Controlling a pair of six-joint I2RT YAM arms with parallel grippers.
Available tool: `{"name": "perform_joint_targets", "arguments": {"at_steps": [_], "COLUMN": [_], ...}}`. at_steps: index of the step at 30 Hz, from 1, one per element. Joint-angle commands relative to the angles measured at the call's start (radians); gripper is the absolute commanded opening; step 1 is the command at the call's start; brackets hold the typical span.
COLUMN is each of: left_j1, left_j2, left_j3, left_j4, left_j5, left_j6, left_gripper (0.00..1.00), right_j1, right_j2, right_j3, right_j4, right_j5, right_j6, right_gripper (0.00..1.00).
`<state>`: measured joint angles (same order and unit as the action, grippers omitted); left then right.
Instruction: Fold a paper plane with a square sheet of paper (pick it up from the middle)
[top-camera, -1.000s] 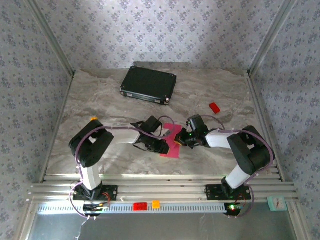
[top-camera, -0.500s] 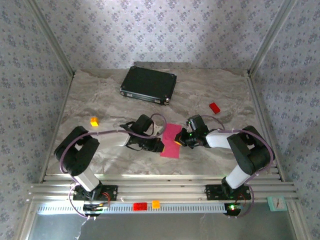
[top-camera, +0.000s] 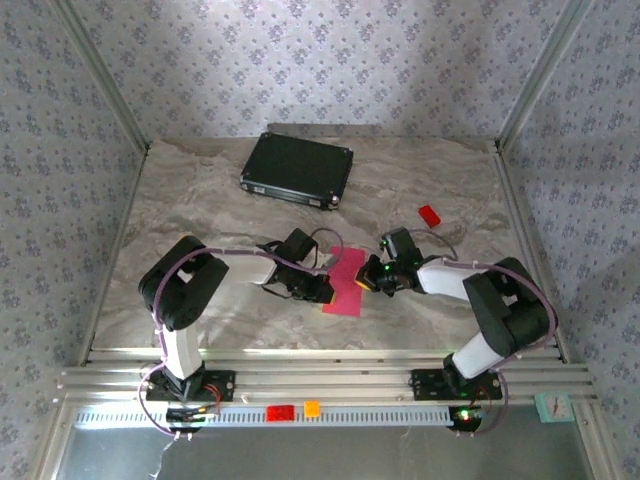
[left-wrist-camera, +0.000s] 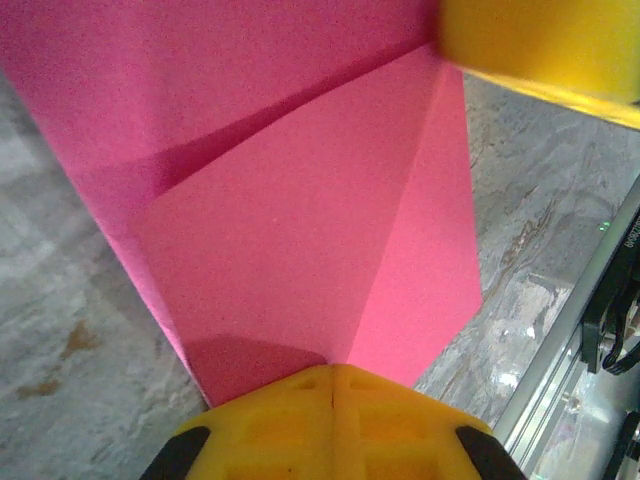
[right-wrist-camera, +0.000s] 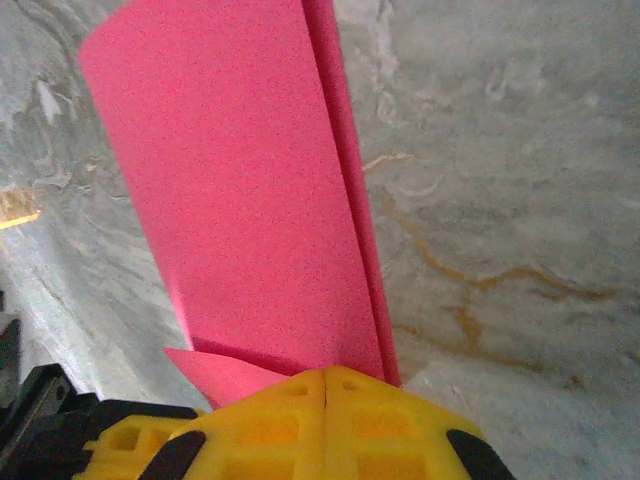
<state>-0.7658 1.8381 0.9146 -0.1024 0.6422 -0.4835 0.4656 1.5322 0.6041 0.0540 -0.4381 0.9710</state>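
Obs: the thin magenta-pink square sheet of paper (top-camera: 346, 284) sits just toward 6 o'clock of the middle of the marbled grey tabletop (top-camera: 200, 200), already part-folded. The left wrist view shows a diagonal flap lying over the lower layer, and the right wrist view shows a doubled layer along one long edge. Change over the last second: the left gripper (top-camera: 324, 290) drew back off the sheet toward 9 o'clock, then came in again, and its yellow fingers (left-wrist-camera: 333, 410) are now pressed together on the sheet's 9 o'clock edge. The right gripper (top-camera: 369, 283) has stayed shut, pressing near the 3 o'clock edge throughout; its yellow fingers (right-wrist-camera: 328, 405) meet flush with pink paper under them. It has drifted slightly toward 3 o'clock. Whether the sheet has left the table I cannot tell from above. Reading: the paper is now pressed at both sides, so it is fixed for the next crease; the plane's dart shape is not there yet, and I judge the task roughly mid-way. Caution: with both claws pressing on thin paper, any pull apart could tear it or slip an edge free. Elsewhere: flat black rectangular case (top-camera: 298, 168) at 11 o'clock of the sheet, well apart; small red block (top-camera: 429, 214) at 2 o'clock, apart
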Motion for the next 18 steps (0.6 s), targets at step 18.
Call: {"name": "perform_joint_targets", "arguments": {"at_steps": [18], "left_j1": [-0.003], "left_j2": [0.049], "left_j3": [-0.032], "left_j4": [-0.044], "left_j5": [-0.041], "left_j6": [0.012], "left_gripper": [0.00], "right_j1": [0.090], "right_j2": [0.056], "right_j3": [-0.037], "right_j4": [0.052], "right_j5": [0.019], "right_j6": [0.038], "right_gripper": [0.00]}}
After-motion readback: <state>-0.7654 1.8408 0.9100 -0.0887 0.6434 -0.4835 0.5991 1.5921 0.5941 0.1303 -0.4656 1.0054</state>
